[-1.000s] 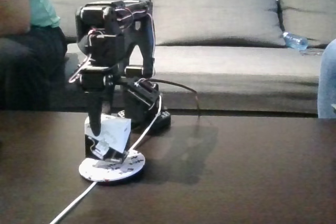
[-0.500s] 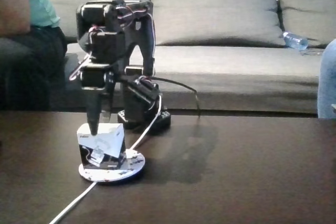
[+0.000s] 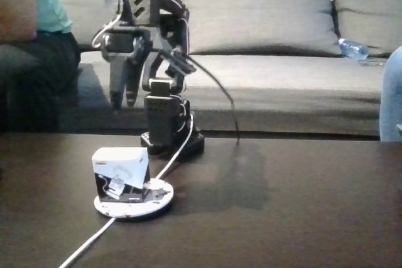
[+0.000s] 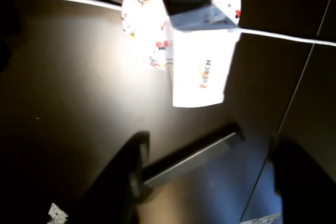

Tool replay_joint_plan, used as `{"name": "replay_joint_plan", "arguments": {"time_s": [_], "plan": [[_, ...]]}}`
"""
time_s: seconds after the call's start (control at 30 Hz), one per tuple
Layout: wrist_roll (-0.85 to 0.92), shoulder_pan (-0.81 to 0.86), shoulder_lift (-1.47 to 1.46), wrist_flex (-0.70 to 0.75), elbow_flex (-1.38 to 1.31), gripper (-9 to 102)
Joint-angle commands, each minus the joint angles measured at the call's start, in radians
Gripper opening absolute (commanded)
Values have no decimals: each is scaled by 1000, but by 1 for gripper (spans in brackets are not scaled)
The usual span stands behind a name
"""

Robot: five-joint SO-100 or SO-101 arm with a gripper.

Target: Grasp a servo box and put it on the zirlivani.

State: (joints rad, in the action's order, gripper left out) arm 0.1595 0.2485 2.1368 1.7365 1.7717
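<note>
Your arm is standing folded upright at the table's (image 3: 301,218) far edge, its gripper (image 3: 123,98) hanging high above the servo box (image 3: 120,175), fingers slightly apart and holding nothing. The servo box is sitting on the zirlivani (image 3: 160,198), near its left rim in the fixed view. Bare tabletop is stretching away rightward.

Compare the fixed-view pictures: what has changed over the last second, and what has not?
The gripper let go of the servo box and rose well clear of it, toward the sofa. The box settled from tilted to resting on the zirlivani. Disc, white cable and robot base stayed put.
</note>
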Motion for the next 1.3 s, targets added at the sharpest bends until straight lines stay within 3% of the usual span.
{"name": "replay_joint_plan", "arguments": {"time_s": [0.0, 0.1, 0.27, 0.5, 0.67, 1.07, 1.27], "plan": [[15, -9, 121, 25, 84, 15], [57, -12, 213, -46, 193, -1], [55, -11, 279, -153, 281, 0], [54, -20, 293, -486, 611, 0], [8, -57, 383, -641, 834, 0], [-12, -129, 908, -632, 1166, 0], [-69, -164, 1215, -408, 1209, 0]]}}
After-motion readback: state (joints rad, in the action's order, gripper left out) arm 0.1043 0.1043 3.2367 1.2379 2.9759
